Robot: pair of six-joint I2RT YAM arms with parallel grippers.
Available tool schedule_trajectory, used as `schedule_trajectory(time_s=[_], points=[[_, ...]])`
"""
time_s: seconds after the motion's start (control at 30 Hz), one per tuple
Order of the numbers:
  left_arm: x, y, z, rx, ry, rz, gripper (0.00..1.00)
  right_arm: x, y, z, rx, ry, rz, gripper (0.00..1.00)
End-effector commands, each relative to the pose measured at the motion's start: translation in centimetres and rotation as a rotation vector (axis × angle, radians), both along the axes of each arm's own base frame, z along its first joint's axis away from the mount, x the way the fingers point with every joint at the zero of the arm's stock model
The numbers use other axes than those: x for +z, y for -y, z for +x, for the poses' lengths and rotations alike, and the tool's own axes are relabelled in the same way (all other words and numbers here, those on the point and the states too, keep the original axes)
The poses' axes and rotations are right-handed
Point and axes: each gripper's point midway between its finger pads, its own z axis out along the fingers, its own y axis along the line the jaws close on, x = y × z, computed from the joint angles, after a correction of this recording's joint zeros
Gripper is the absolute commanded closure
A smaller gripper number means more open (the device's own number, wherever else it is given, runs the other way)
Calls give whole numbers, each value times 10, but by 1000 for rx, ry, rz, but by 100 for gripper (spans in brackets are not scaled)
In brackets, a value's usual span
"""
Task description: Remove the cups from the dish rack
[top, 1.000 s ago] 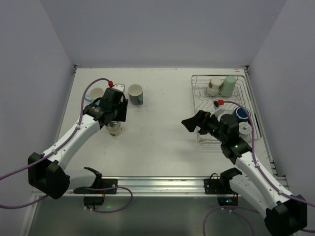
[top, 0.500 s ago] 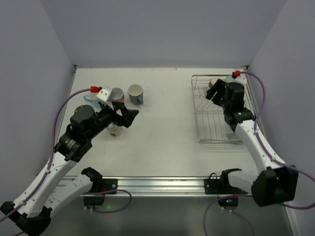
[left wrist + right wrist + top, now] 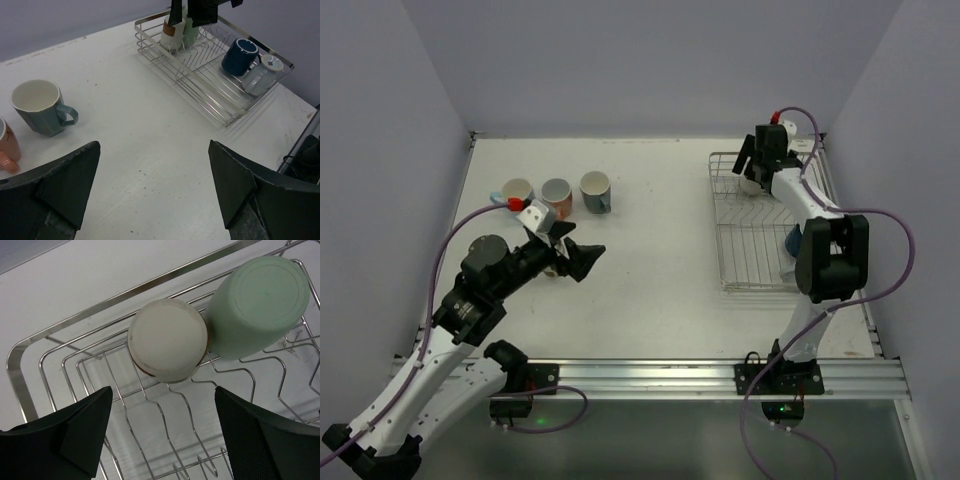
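Note:
The silver wire dish rack (image 3: 740, 250) stands at the right. In the left wrist view the rack (image 3: 165, 55) holds an upturned cream cup (image 3: 169, 38), a pale green cup (image 3: 188, 33), a dark blue cup (image 3: 239, 56) and a pale blue cup (image 3: 260, 77). My right gripper (image 3: 756, 160) is open over the rack's far end. In its own view it (image 3: 165, 440) hangs above the wires (image 3: 30, 350), just short of the cream cup (image 3: 167, 340) and the pale green cup (image 3: 257, 300). My left gripper (image 3: 576, 258) is open and empty above the table (image 3: 154, 172).
A light blue cup (image 3: 517, 190), a salmon pink cup (image 3: 556, 192) and a grey-teal cup (image 3: 595, 190) stand in a row at the back left. The grey-teal cup (image 3: 42, 107) and the salmon one (image 3: 7, 147) show in the left wrist view. Another cup (image 3: 551, 268) is half hidden behind my left gripper.
My left gripper has drawn back from the cup row, where the salmon cup now stands uncovered. My right gripper has swung from the rack's near left side to its far end.

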Motion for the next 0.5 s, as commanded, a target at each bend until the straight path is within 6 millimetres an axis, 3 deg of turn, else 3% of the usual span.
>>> schedule_trajectory(time_s=[0.0, 0.03, 0.17, 0.47], points=[[11, 2, 1, -14, 57, -1, 6, 7, 15, 13, -34, -16, -60, 15], [11, 2, 1, -14, 55, -2, 6, 11, 14, 18, -33, -6, -58, 14], [8, 4, 2, -22, 46, 5, 6, -5, 17, 27, -29, -54, -81, 14], [5, 3, 7, -6, 40, 21, 6, -20, 29, 45, -32, -93, -107, 14]])
